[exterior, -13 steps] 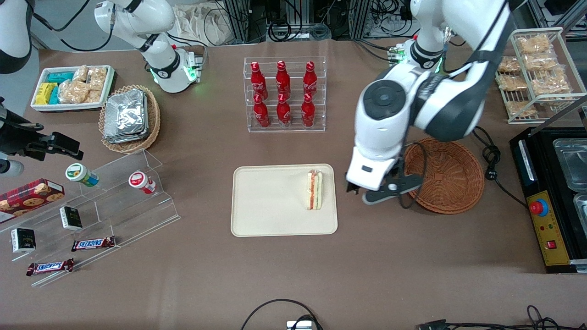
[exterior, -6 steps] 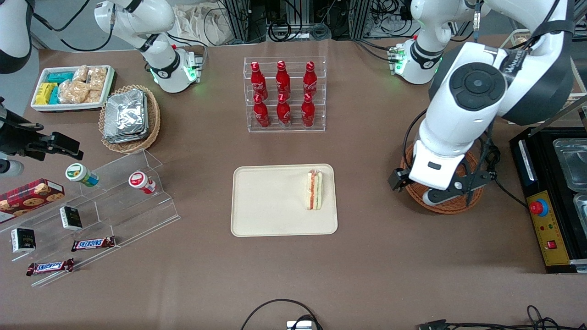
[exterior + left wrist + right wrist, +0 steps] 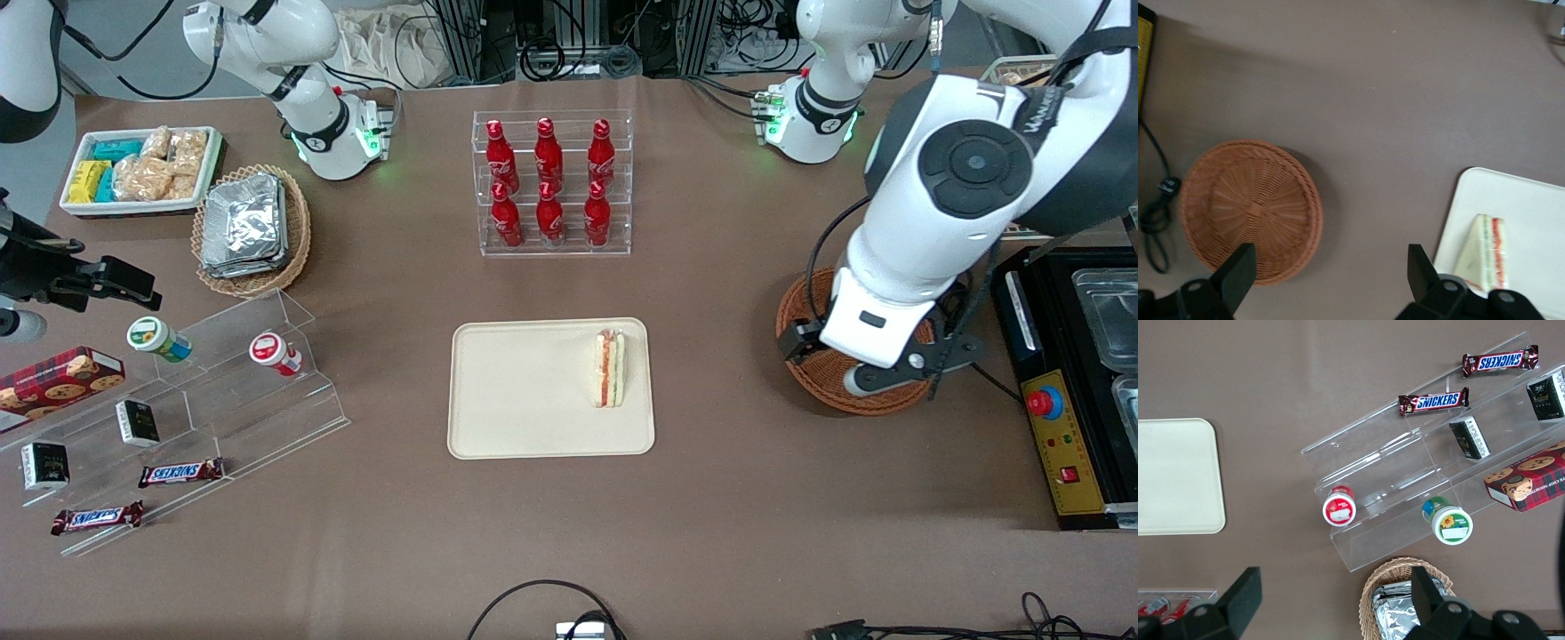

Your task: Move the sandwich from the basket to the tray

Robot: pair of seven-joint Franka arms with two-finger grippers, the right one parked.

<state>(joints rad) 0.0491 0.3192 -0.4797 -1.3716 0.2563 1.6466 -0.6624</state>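
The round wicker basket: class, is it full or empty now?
Empty: the basket shows only bare weave. The sandwich lies on the tray; the open gripper hangs above the table.

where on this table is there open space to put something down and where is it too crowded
Most of the tray is bare; the sandwich lies along its edge toward the working arm. The basket holds nothing, but the gripper, fingers open, hangs over it. Bare tablecloth runs between tray and basket. The acrylic display stand and bottle rack are crowded.
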